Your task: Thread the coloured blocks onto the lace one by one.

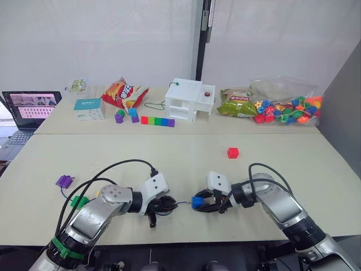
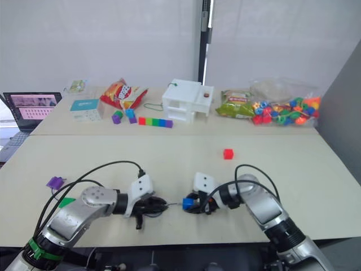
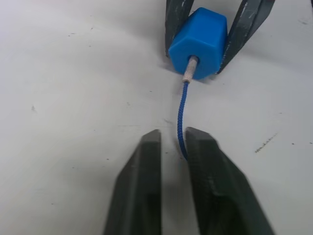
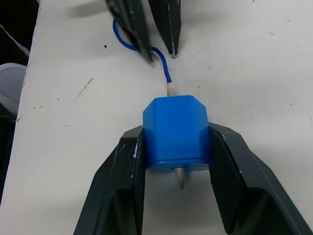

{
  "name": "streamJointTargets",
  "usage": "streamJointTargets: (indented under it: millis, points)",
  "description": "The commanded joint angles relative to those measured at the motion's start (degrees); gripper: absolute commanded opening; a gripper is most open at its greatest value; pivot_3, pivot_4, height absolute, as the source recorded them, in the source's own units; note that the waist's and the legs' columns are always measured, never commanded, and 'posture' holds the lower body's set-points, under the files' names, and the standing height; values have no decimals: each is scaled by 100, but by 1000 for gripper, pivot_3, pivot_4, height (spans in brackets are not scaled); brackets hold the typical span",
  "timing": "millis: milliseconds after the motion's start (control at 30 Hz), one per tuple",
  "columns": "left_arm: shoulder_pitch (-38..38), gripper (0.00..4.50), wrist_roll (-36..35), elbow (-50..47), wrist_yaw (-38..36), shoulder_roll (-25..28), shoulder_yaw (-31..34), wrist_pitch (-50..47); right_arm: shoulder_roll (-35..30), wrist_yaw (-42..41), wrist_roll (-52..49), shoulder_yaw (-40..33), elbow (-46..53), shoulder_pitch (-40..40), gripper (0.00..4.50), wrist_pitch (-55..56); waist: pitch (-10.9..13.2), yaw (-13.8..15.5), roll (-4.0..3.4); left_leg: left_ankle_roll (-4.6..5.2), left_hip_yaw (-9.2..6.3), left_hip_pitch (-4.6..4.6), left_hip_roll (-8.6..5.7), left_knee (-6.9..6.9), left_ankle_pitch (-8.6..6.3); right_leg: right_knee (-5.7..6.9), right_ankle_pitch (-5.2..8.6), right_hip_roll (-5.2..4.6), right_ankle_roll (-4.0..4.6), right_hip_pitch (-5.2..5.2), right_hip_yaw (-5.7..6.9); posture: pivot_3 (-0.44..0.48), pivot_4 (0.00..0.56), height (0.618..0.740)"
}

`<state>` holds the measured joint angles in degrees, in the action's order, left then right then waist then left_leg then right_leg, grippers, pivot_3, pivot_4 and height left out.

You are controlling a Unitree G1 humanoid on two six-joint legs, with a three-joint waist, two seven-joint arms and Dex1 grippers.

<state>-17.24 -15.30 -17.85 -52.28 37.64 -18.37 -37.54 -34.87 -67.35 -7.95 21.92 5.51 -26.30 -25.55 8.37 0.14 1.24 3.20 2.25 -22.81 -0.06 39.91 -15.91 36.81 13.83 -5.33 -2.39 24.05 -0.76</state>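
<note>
My right gripper (image 4: 176, 137) is shut on the blue block (image 4: 176, 129), holding it just above the near table. The lace (image 3: 182, 117), a thin dark-blue string, has its pale stiff tip (image 4: 180, 178) pushed right through the block's hole and poking out on my side. My left gripper (image 3: 172, 136) faces the block from a short distance, fingers slightly open, with the lace running loose beside one fingertip (image 3: 198, 142). A red block (image 1: 233, 152) lies farther back on the right. A purple block (image 1: 65, 181) and a green block (image 1: 79, 201) lie at the left beside my left arm.
The table's front edge (image 1: 186, 236) runs close below both grippers. On the back table stand a rainbow bar (image 1: 157, 121), a white box (image 1: 190, 99), snack bags (image 1: 123, 92) and a clear bag of beads (image 1: 287, 107); a laptop (image 1: 31, 107) is beside the table on the left.
</note>
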Motion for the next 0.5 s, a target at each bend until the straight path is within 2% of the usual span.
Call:
streamJointTargets:
  millis: [33, 300, 500]
  points:
    - [29, 0, 173, 130, -133, -11, -280, 182, -38, 28, 16, -2, 116, 13, 1321, -43, 0, 6, 0, 0, 0, 0, 0, 0, 0, -1, 0, 0, 0, 0, 0, 0, 150, 740]
    - [-357, 0, 275, 344, -244, -300, -304, 594, -45, 48, 21, 18, 134, 37, 1321, -49, 0, 46, 0, 0, 1, 0, -1, 3, 0, -1, 0, -1, 0, -3, 1, 0, 150, 740]
    - [-768, 0, 424, 453, -427, -555, -609, 666, -13, 66, 44, 54, 137, 28, 1321, -38, 0, 42, 0, 0, 1, -5, -2, 3, 0, 0, 0, 3, 0, 3, 1, 0, 150, 740]
